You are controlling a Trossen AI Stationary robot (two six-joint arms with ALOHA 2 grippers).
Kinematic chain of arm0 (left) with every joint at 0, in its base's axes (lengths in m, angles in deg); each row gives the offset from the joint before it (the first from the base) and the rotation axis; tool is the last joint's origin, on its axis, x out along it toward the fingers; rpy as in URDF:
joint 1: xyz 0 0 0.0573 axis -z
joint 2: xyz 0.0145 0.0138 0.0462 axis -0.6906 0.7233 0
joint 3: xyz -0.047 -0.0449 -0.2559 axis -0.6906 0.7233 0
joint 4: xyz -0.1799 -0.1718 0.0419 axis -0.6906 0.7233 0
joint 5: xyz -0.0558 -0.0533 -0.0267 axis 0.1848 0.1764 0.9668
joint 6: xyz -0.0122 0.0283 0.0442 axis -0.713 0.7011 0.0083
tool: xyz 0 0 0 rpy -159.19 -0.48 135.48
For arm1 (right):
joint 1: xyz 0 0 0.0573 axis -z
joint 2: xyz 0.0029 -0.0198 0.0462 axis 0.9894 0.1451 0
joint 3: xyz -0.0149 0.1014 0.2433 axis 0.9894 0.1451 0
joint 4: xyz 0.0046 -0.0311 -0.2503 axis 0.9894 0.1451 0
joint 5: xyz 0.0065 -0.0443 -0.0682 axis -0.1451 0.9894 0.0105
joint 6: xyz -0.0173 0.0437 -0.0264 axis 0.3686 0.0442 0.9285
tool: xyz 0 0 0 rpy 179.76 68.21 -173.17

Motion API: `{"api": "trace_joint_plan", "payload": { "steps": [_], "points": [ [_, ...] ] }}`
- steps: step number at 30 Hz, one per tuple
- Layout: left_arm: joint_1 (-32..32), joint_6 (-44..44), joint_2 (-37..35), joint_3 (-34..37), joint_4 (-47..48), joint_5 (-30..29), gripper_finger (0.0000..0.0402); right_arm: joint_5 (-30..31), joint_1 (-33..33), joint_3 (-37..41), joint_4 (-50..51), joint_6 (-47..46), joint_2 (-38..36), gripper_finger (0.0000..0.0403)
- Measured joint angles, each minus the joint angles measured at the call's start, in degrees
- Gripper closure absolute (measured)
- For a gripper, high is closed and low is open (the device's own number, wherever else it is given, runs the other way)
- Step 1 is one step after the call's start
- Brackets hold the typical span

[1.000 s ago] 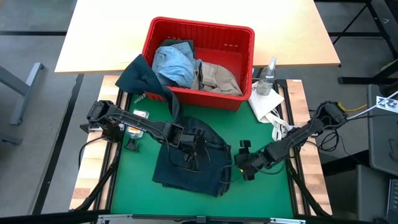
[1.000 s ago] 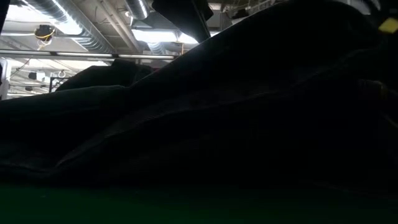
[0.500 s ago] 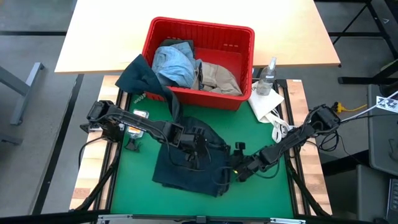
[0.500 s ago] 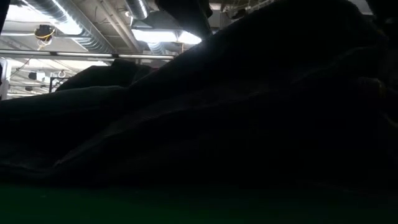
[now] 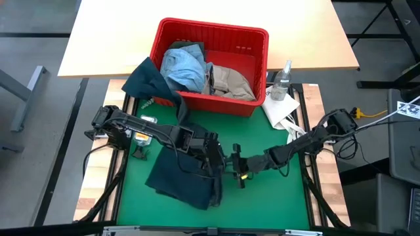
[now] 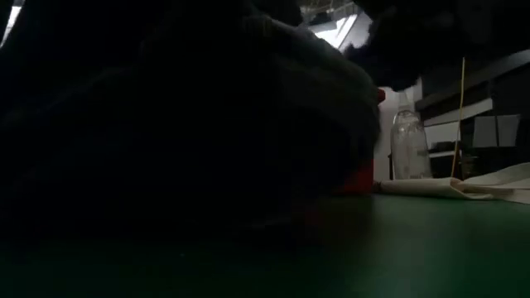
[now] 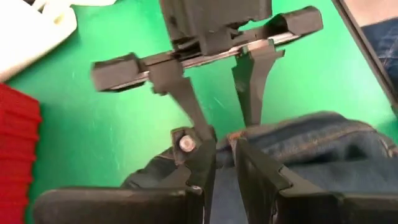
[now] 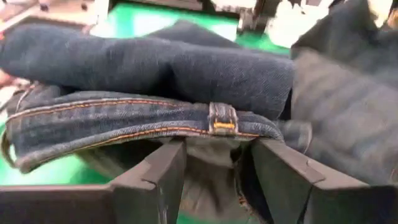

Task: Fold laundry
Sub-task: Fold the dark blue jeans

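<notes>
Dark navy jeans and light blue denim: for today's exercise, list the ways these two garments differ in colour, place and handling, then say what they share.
The dark navy jeans lie bunched on the green mat; the light blue denim sits crumpled in the red basket. The jeans are far darker than the pale denim. The left gripper is shut on the jeans, with the open right gripper at their edge; nothing touches the denim. Both are unfolded.

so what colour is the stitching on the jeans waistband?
Orange-gold thread on the dark navy jeans, along the waistband and belt loop. The right wrist view shows it best.
</notes>
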Motion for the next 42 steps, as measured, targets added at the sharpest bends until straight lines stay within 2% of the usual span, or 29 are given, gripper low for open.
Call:
{"api": "trace_joint_plan", "payload": {
  "steps": [4,10,18,23,33,42],
  "points": [
    [0.00,-1.32,0.00,-0.04,1.73,0.00,0.0342,-3.51,2.62,0.00,-1.47,0.29,0.00,0.0217],
    [-0.21,-2.08,0.00,-0.04,1.78,0.00,0.0338,-4.56,3.14,0.00,-1.46,0.29,0.00,0.0217],
    [-0.07,-2.63,0.00,-0.04,0.24,1.57,0.0263,-3.34,3.14,0.00,-3.72,0.31,0.00,0.0217],
    [-0.04,2.45,0.00,-0.04,-3.86,4.39,0.0233,-2.33,3.16,0.00,-6.11,0.31,0.00,0.0217],
    [-0.16,13.78,-0.02,2.60,-3.93,4.49,0.0230,-2.16,3.16,-0.02,-7.41,0.14,-0.02,0.0217],
    [-0.93,20.56,-0.02,4.85,-5.00,4.53,0.0230,-2.16,3.16,-0.02,-7.41,0.12,-0.04,0.0217]
  ]
}}
